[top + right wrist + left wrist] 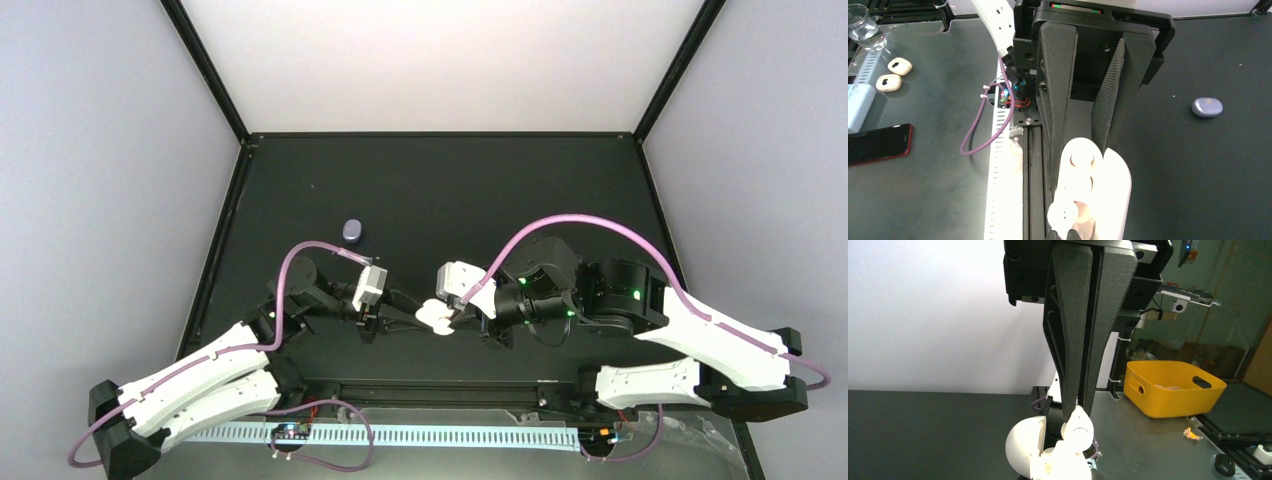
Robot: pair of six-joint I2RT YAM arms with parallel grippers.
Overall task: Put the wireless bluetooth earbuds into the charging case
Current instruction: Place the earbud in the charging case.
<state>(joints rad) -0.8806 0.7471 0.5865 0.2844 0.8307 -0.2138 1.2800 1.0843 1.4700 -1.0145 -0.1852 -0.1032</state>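
Note:
My right gripper [1078,167] is shut on an open white charging case [1095,187] and holds it above the table; the case also shows in the top view [436,317]. My left gripper [1079,412] is shut on a white earbud [1079,429] and holds it at the case's open base [1063,465], next to the raised lid [1023,445]. The right wrist view shows this bud [1063,215] at the near socket. A round white shape [1082,159] fills the far socket. A shut purple case [352,231] lies on the mat at the back left. No purple buds are in view.
The purple case also shows in the right wrist view [1207,106]. Off the mat lie two cream oval cases [893,74], a red-edged phone [878,142] and a glass [860,27]. A yellow bin [1173,387] stands beyond the table. A rail [440,390] runs along the near edge.

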